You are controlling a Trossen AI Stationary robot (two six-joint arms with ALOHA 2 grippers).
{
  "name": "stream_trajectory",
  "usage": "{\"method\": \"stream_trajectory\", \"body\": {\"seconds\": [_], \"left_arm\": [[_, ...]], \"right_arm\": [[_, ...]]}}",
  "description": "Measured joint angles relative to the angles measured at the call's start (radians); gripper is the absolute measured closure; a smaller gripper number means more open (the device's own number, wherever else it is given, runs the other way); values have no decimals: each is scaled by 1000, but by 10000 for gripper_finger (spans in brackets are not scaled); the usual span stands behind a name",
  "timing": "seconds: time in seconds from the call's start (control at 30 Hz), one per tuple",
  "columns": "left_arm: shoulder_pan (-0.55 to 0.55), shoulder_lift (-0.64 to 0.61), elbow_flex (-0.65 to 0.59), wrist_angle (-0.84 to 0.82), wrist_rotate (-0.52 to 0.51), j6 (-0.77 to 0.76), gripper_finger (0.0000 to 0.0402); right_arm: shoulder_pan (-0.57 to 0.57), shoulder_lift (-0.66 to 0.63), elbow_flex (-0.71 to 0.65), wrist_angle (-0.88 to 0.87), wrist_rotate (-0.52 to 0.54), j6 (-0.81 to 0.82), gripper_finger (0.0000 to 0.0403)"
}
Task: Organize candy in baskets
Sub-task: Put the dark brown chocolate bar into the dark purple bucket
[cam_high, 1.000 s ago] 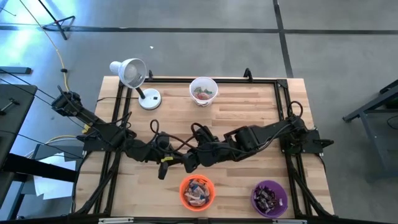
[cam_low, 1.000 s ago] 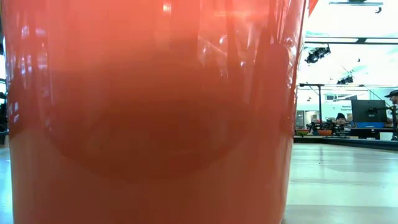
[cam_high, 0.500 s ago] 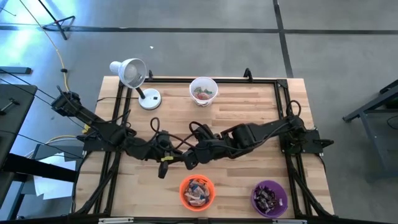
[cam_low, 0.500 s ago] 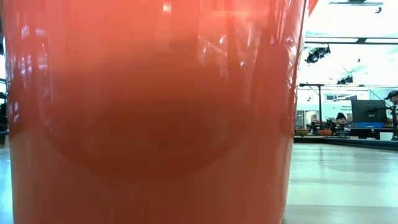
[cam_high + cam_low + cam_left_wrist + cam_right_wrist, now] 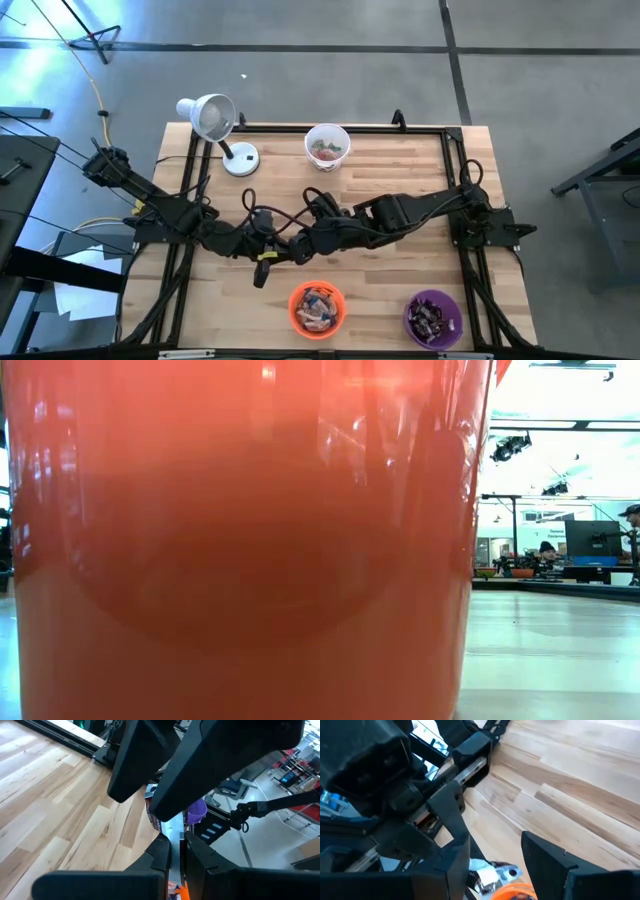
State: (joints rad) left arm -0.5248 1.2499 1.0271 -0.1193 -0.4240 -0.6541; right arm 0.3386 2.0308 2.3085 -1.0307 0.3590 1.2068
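Note:
Three baskets stand on the wooden table: white (image 5: 327, 146) near the far edge, orange (image 5: 317, 308) and purple (image 5: 433, 318) near the near edge. Each holds wrapped candy. The orange basket (image 5: 240, 540) fills the low view. My right gripper (image 5: 299, 254) is open and empty, above the table just beyond the orange basket's far side. In its wrist view the orange rim (image 5: 516, 893) and a silvery candy (image 5: 491, 870) show between the fingers. My left gripper (image 5: 261, 272) hangs close beside it, holding a silvery wrapped candy, fingers (image 5: 161, 854) nearly together.
A white desk lamp (image 5: 215, 120) stands at the far left corner. Both arms crowd the table's middle, with cables looping between them (image 5: 290, 222). A black frame runs along the table's edges (image 5: 450, 150). Bare wood lies at far right (image 5: 410, 165). People show in the room beyond (image 5: 545, 550).
My right arm has shifted a little toward the far edge, away from the orange basket. The baskets and the left arm have kept still.

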Motion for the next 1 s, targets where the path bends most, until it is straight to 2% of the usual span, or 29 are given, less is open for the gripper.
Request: {"method": "stream_trajectory", "body": {"seconds": [0.43, 0.7, 1.0], "left_arm": [[3, 0, 0, 17, -10, 22, 382], [9, 0, 5, 9, -19, 26, 382], [10, 2, 48, -13, -25, 101, 382]], "right_arm": [[1, 0, 0, 8, -13, 1, 262], [8, 11, 0, 66, -38, 4, 265], [10, 20, 3, 80, -41, 0, 267]]}}
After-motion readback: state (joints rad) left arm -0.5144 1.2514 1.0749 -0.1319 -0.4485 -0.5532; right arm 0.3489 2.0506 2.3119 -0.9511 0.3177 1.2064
